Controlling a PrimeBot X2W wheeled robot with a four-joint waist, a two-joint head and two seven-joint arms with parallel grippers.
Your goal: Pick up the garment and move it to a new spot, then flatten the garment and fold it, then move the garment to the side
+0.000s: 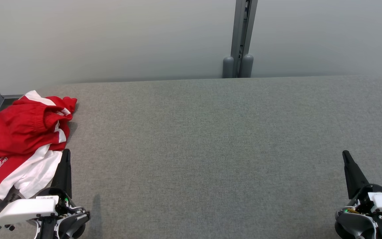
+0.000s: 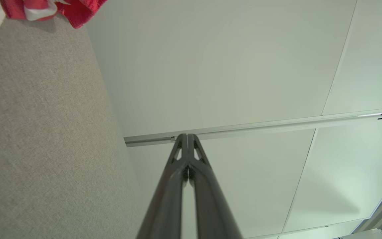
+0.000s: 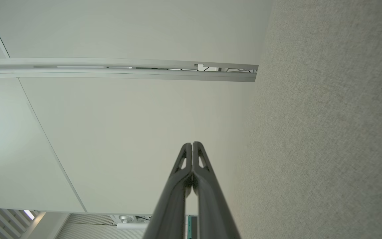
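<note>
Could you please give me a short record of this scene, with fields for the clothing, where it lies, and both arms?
item: red and white garment, crumpled in a heap, not folded
place: far left of the grey table, partly over its left edge
left arm: left gripper shut, holding nothing, just right of the garment
right arm: right gripper shut, holding nothing, over the table's right side, well away from the garment
stage: garment not yet picked up
</note>
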